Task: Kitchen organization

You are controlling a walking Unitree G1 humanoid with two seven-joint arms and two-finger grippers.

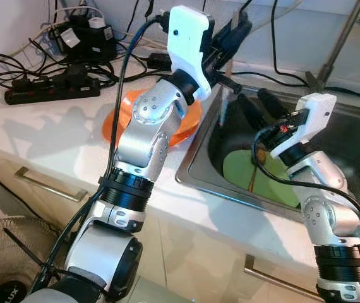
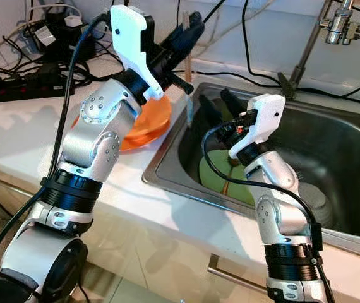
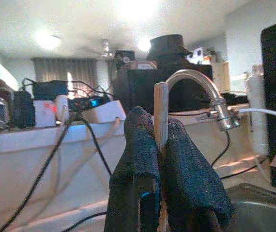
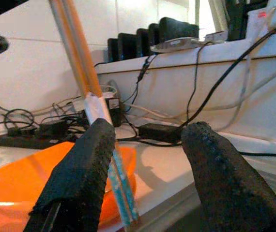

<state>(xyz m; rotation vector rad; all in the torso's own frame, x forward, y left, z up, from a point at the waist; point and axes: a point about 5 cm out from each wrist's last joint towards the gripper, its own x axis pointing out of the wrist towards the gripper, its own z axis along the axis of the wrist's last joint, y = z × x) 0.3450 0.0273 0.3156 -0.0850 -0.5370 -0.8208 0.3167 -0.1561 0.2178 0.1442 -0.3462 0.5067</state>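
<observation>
My left gripper (image 1: 230,33) is raised over the left rim of the sink and is shut on a pair of wooden chopsticks (image 2: 186,66). Their upper part stands between the fingers (image 3: 143,140), and the silver collar and bluish patterned ends hang down towards the sink edge. My right gripper (image 1: 259,105) is above the sink, open, its fingers (image 4: 87,164) close beside the hanging ends without gripping them. A green plate (image 1: 256,180) lies on the sink bottom below it. An orange plate (image 1: 112,123) rests on the counter left of the sink, partly behind my left arm.
The steel sink (image 1: 196,161) holds a dark round item (image 2: 322,202) at its right. A faucet (image 2: 335,25) stands at the back right. A power strip (image 1: 50,91), chargers and loose cables crowd the back of the counter. A fan (image 1: 3,265) stands on the floor at left.
</observation>
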